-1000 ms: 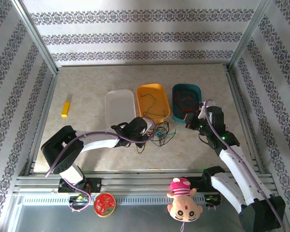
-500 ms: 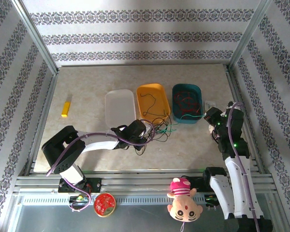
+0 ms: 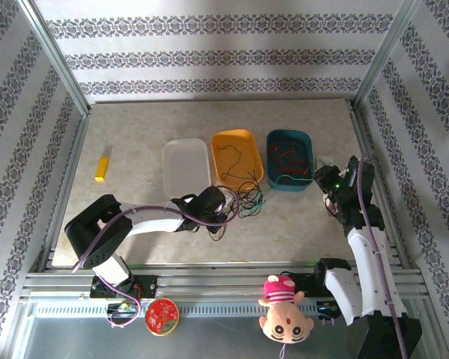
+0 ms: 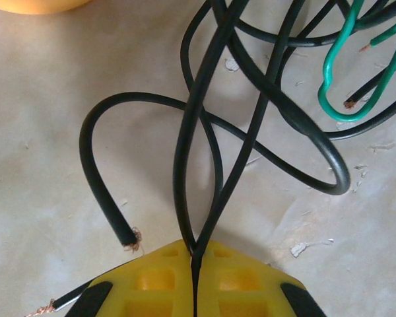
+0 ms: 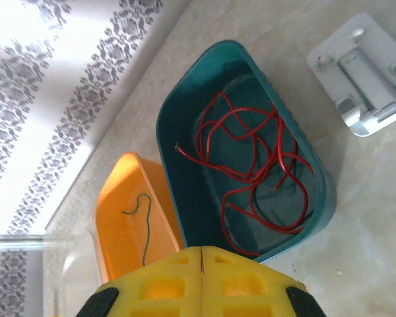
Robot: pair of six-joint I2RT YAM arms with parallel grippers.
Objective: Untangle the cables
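A tangle of thin black and green cables (image 3: 248, 198) lies on the table just in front of the orange bin (image 3: 251, 142). My left gripper (image 3: 226, 203) sits at the tangle's left edge. In the left wrist view its yellow fingers (image 4: 152, 277) are shut on a black cable (image 4: 185, 139) that loops away from them, with a green cable (image 4: 335, 59) at the upper right. Red cables (image 5: 257, 165) lie in the teal bin (image 5: 178, 172), and one dark cable (image 5: 144, 221) lies in the orange bin (image 5: 119, 191). My right gripper (image 3: 331, 179) hovers right of the teal bin (image 3: 271, 161), shut on a green cable.
A white tray (image 3: 185, 166) stands left of the orange bin. A small white stand (image 5: 366, 79) sits on the table right of the teal bin. A yellow block (image 3: 102, 168) lies far left. A doll (image 3: 284, 318) and a red disc (image 3: 162, 315) rest on the front rail.
My right arm has swung away from the front of the teal bin to its right side. The right gripper has pulled a green cable out of the tangle while the left gripper has kept its hold on the black cable.
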